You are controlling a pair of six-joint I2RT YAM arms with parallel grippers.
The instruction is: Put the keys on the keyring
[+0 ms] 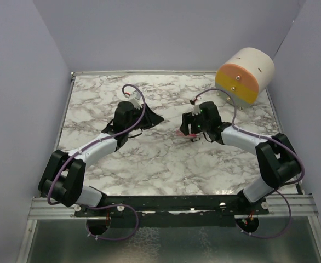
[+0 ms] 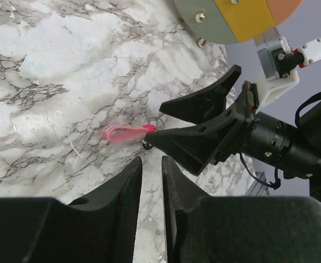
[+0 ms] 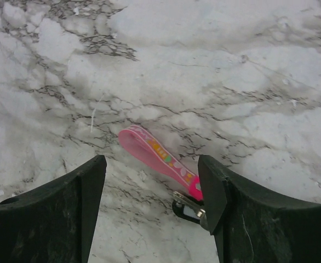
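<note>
The keyring [image 3: 156, 155], a pink strip, lies flat on the marble between the fingers of my open right gripper [image 3: 152, 167]. A small metal ring sits at its near end. The key [image 3: 187, 209], with its dark head, lies against that end, tucked beside the right finger; I cannot tell whether it is threaded on the ring. From above, the keyring [image 1: 181, 133] is just left of the right gripper [image 1: 189, 130]. My left gripper [image 2: 152, 164] hovers short of the keyring [image 2: 122, 132], its jaws a narrow slit apart with nothing between them. The left gripper [image 1: 154, 118] is left of centre.
A cream drum with an orange and yellow face [image 1: 245, 74] stands at the back right, close behind the right arm, and shows as the drum [image 2: 237, 16] in the left wrist view. Grey walls enclose the marble table [image 1: 149, 164] on three sides.
</note>
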